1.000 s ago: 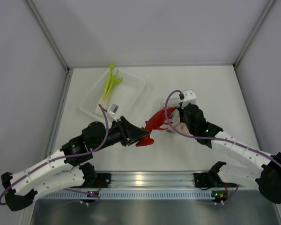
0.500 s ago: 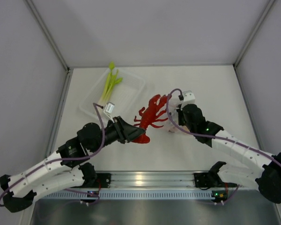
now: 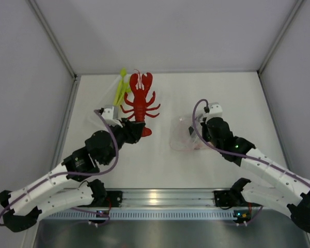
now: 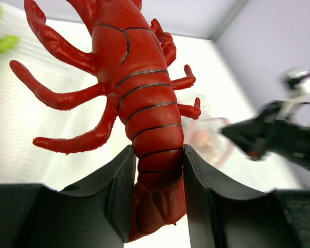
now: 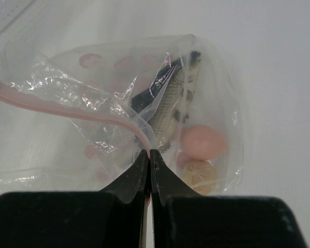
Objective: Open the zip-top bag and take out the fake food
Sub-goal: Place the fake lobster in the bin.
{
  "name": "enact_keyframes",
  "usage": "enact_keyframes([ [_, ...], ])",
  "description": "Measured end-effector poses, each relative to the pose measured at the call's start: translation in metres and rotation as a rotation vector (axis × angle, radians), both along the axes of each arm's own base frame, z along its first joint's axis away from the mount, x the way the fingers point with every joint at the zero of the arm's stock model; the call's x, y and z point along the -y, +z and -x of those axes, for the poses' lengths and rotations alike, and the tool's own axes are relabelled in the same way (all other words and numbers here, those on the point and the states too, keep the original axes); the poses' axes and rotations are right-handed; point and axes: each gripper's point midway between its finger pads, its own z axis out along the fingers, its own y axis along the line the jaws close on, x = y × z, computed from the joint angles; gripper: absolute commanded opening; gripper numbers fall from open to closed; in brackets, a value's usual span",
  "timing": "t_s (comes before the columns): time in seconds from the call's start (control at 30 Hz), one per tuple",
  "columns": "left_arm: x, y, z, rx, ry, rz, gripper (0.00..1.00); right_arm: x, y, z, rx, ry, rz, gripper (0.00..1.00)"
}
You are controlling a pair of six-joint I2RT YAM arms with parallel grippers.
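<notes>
- Step in hand: taking the toys out one at a time. The left gripper is clamped on the tail of the red lobster, held out of the bag at 11 o'clock of the table, close by the leek.
- The right gripper has its jaws together, pinching the bag by its pink strip, just off centre at 3 o'clock.
- The fish and a pink round piece lie inside the bag.
- Next, probably: set the lobster down beside the leek, then reach back in for the fish while the right keeps the mouth up.

Red lobster held aloft by its tail, clear pink-dotted zip-top bag crumpled, grey fish and pinkish round piece inside
</notes>
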Motion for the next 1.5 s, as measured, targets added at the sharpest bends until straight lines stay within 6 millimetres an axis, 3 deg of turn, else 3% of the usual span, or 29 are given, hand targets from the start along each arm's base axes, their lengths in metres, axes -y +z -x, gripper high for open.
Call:
enact_keyframes([
  [0.17, -0.004, -0.02, -0.027, 0.014, 0.105, -0.222, 0.0, 0.007, 0.012, 0.008, 0.024, -0.001, -0.016, 0.0],
  [0.37, -0.019, -0.025, -0.063, 0.041, 0.138, -0.407, 0.0, 0.014, 0.015, 0.011, 0.033, -0.012, -0.002, 0.0],
  [0.7, -0.037, -0.054, -0.102, 0.09, -0.005, -0.682, 0.0, 0.016, 0.015, 0.012, 0.034, -0.005, 0.014, 0.0],
  [0.83, -0.056, -0.064, -0.122, 0.099, 0.001, -0.738, 0.0, 0.017, 0.019, 0.013, 0.046, -0.004, 0.006, 0.0],
  [0.93, -0.065, -0.086, -0.138, 0.056, 0.009, -0.794, 0.0, 0.017, 0.02, 0.013, 0.049, -0.004, 0.003, 0.0],
  [1.1, -0.068, -0.155, -0.143, -0.073, -0.059, -0.882, 0.0, 0.017, 0.02, 0.013, 0.049, -0.004, 0.003, 0.0],
  [1.2, -0.071, -0.18, -0.141, -0.13, -0.075, -0.914, 0.16, 0.017, 0.021, 0.014, 0.052, -0.002, -0.001, 0.0],
  [1.3, -0.075, -0.183, -0.142, -0.13, -0.057, -0.917, 0.26, 0.017, 0.024, 0.015, 0.061, -0.001, -0.009, 0.0],
  [1.37, -0.076, -0.18, -0.145, -0.121, -0.044, -0.914, 0.44, 0.018, 0.026, 0.015, 0.065, 0.0, -0.013, 0.0],
  [1.43, -0.077, -0.178, -0.148, -0.11, -0.033, -0.912, 0.7, 0.018, 0.027, 0.015, 0.068, 0.001, -0.016, 0.0],
  [1.5, -0.079, -0.175, -0.151, -0.1, -0.011, -0.917, 0.8, 0.018, 0.027, 0.016, 0.069, 0.002, -0.018, 0.0],
])
